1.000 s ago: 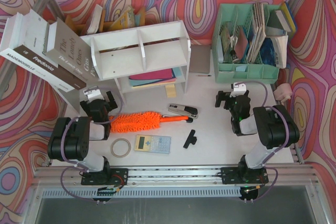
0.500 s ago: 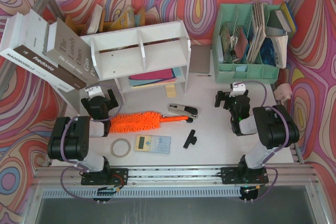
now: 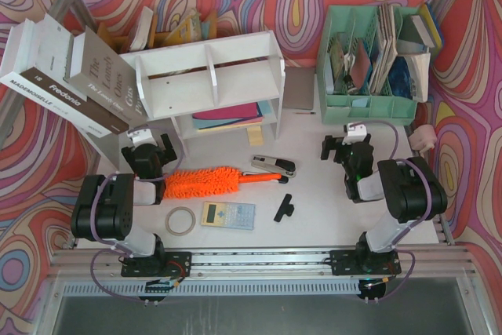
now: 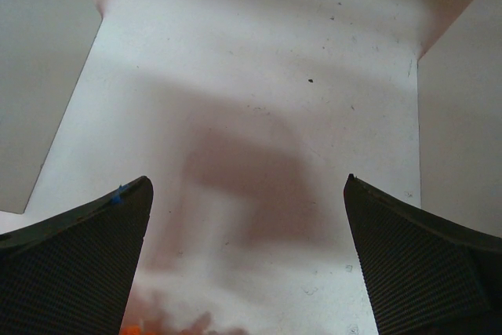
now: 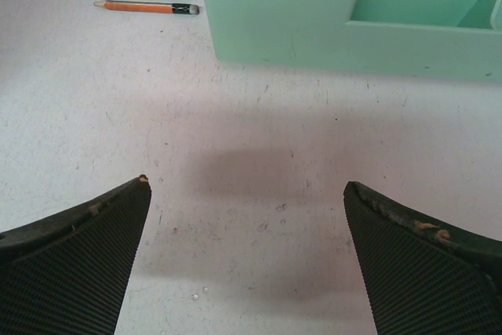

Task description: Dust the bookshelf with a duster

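Two spread, empty grippers: we hold the left gripper (image 3: pixel 147 145) just beside the fluffy end of the duster (image 3: pixel 205 182), lying flat on the surface (image 3: pixel 314 202) in front of the bookshelf (image 3: pixel 210 76), likely to line up a pickup, while our right gripper (image 3: pixel 351 141) idles well apart.

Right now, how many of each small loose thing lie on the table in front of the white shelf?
Duster: 1
Stapler: 1
Tape roll: 1
Calculator: 1
Black clip: 1
Yellow notepad: 1
Total: 6
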You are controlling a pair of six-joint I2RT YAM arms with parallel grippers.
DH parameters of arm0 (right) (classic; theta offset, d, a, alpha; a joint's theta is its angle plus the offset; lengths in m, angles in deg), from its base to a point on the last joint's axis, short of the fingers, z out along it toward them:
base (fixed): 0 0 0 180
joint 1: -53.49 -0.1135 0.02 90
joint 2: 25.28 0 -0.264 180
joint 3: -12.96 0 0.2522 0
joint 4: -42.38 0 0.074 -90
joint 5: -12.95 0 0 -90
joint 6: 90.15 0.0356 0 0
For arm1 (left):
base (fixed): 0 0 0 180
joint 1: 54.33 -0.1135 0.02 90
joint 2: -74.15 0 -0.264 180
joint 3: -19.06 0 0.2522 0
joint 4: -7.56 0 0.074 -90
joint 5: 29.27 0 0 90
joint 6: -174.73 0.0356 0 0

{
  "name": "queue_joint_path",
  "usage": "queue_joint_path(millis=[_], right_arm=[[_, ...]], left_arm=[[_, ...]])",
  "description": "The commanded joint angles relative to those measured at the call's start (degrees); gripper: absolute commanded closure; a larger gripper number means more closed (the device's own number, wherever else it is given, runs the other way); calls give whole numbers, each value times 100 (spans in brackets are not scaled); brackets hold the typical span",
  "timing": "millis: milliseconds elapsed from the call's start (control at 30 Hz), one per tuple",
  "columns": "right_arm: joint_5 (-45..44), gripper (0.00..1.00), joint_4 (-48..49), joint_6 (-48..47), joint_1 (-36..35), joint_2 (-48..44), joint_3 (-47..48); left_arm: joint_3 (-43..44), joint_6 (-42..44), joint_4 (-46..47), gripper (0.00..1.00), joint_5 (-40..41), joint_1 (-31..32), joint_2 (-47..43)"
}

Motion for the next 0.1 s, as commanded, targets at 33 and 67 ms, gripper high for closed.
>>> queue_joint_path(millis=[33, 67], right_arm=[[-77, 1, 171, -89, -51, 38, 117], [-77, 1, 178, -89, -51, 40, 110]], left_arm=[[48, 15, 1, 1, -58, -31, -62], [48, 14, 7, 2, -58, -31, -58]])
